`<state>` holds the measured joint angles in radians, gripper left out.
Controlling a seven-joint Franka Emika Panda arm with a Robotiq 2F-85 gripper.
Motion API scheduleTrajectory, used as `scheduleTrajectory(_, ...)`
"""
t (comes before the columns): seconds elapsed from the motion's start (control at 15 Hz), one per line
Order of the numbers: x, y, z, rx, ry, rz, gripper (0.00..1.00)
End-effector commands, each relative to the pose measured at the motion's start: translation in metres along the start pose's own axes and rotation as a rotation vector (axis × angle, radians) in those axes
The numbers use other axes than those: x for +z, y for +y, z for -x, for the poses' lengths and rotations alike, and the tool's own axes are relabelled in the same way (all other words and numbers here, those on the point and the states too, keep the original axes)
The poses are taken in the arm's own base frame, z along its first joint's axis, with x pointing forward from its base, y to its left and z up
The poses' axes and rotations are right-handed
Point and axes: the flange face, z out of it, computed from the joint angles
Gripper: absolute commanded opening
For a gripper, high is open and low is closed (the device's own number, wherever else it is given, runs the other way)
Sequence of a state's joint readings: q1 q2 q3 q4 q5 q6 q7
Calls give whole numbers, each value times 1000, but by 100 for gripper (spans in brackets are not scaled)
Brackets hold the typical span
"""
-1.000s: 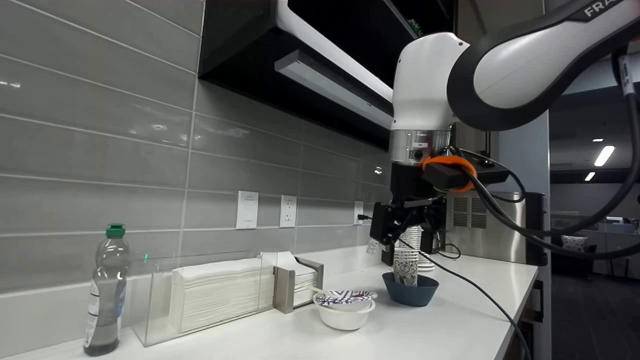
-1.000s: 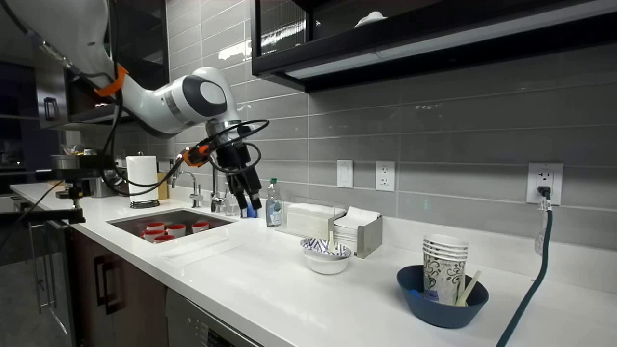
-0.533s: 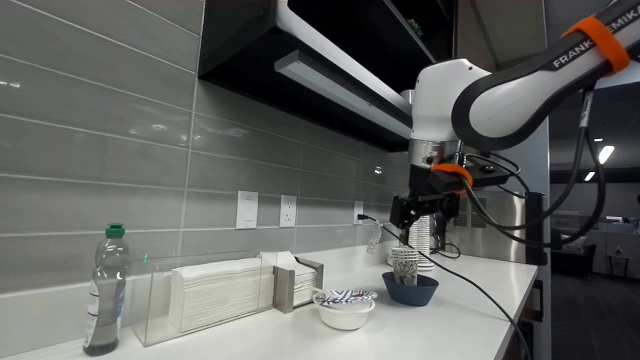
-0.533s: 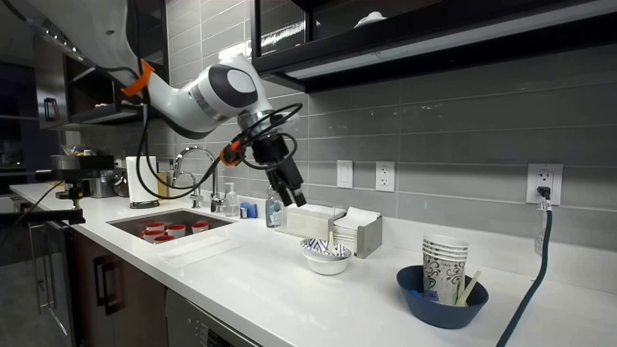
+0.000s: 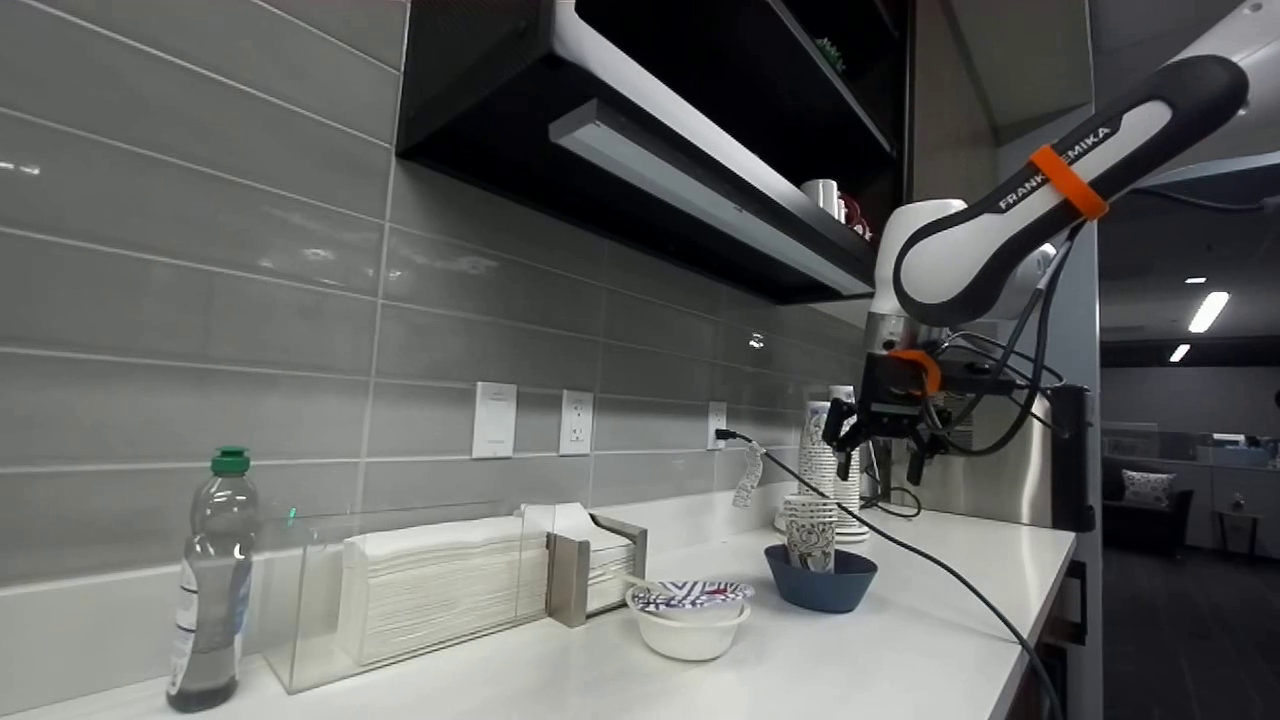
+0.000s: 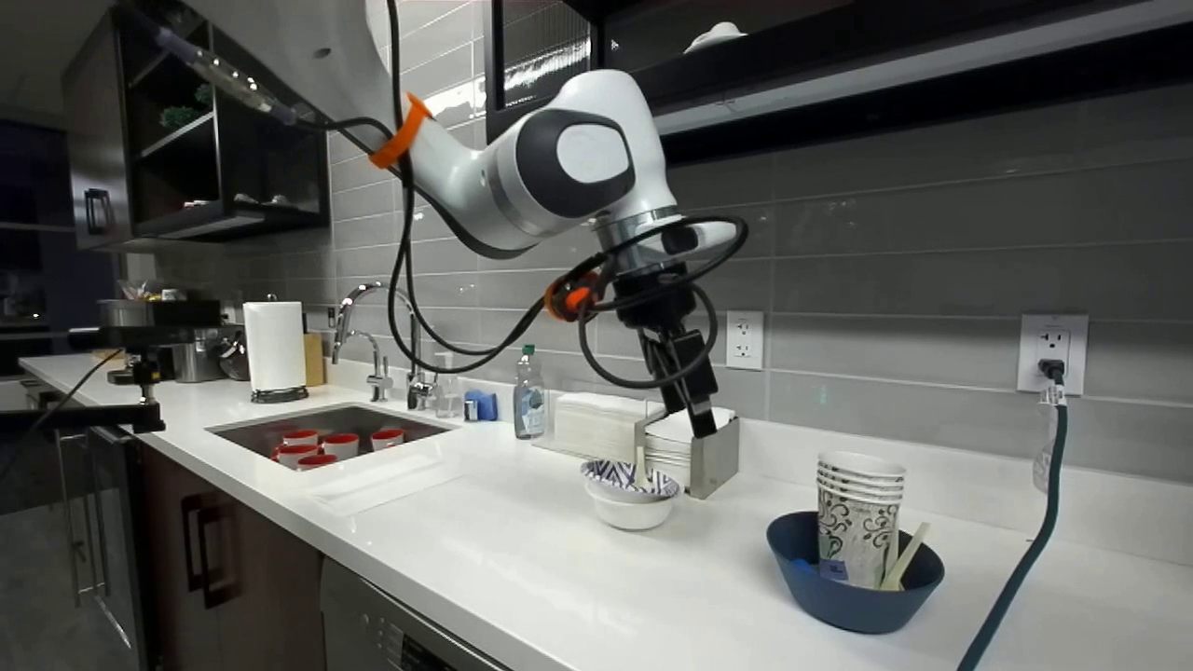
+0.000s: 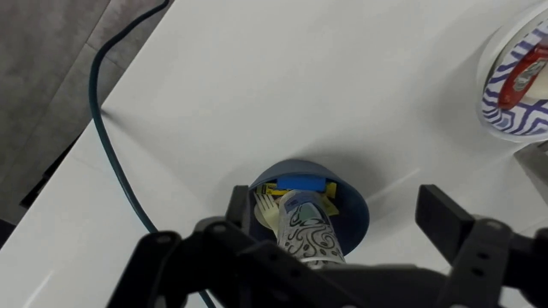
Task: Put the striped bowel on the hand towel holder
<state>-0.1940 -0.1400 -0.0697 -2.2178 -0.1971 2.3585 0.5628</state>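
Gripper (image 7: 335, 210) is hanging in the air, its fingers (image 7: 443, 222) standing wide apart and grasping nothing. The striped bowl (image 5: 680, 596) is nesting in a white bowl (image 5: 690, 640), just beside the metal holder (image 5: 570, 585). From my wrist camera, the striped bowl is lying at two o'clock from the gap between the fingertips, cut by the edge of that view, with the three o'clock finger sitting nearer. That offset is deciding the coming move: I am judging a shift toward two o'clock as needed before any lowering. Being round, the bowl is giving me no long axis, so its eight o'clock rim is looking like the likely pinch. A pale handle (image 6: 640, 469) and a red item (image 7: 523, 78) are sitting inside, and I am expecting them to slide under any tilt. Between the fingers, a blue bowl (image 7: 358, 214) with paper cups (image 7: 312, 233) is showing instead. In an exterior view, a clear holder (image 5: 315, 620) is standing at nine o'clock from the metal one; the task is leaving me unsure which to use.
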Motion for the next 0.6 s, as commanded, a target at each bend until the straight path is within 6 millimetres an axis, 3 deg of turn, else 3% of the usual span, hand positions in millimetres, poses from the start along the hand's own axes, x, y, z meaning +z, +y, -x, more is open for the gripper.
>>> scheduleTrajectory(0.0,0,-3,-1,-4,-2,-2,100)
scheduleTrajectory(0.27,1,-13,7,-97,23,-19,100)
scheduleTrajectory(0.53,30,-30,14,-236,-29,-15,100)
